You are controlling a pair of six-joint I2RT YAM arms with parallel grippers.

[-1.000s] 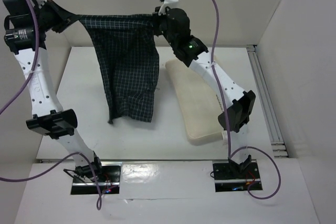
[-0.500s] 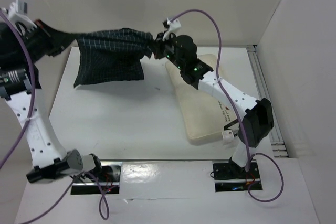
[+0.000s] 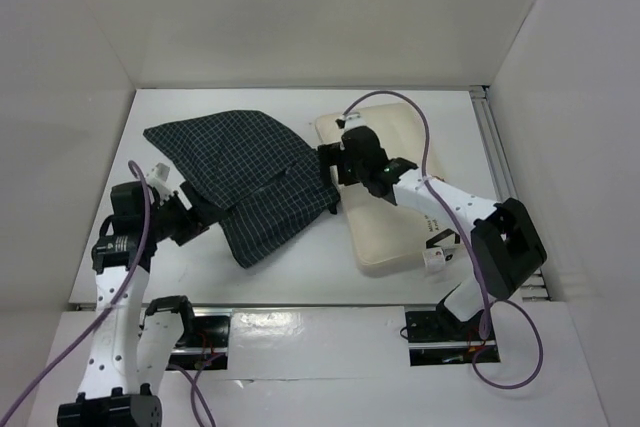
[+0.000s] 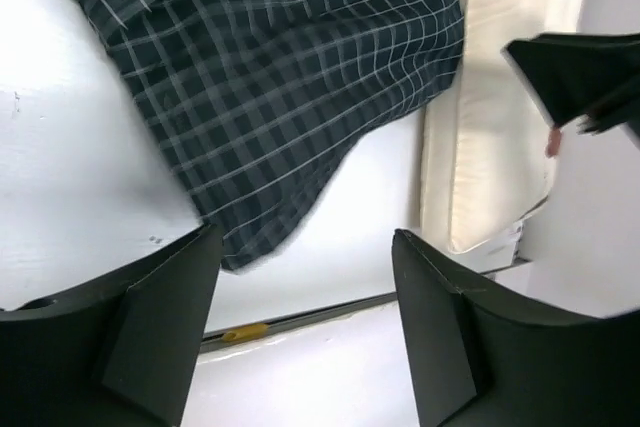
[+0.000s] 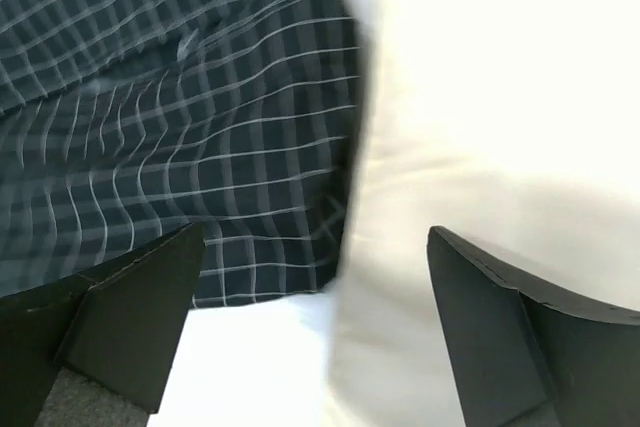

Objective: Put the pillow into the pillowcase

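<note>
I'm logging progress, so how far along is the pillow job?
Done: the pillowcase lies spread out beside the pillow. In hand: nothing; the left gripper and right gripper both have open, empty jaws. Left: the whole insertion, since the pillow is fully outside the pillowcase.

pillowcase (image 3: 245,182): matt checked cloth | pillow (image 3: 385,237): soft cream fabric | table (image 3: 300,277): smooth white

Left arm (image 3: 112,282) stood folded low at the near left, left gripper (image 4: 307,237) aimed rightward, fingers spread wide and holding nothing, right arm (image 3: 455,209) lay extended forward and leftward, right gripper (image 5: 317,235) low, fingers parted, nothing held between them
</note>
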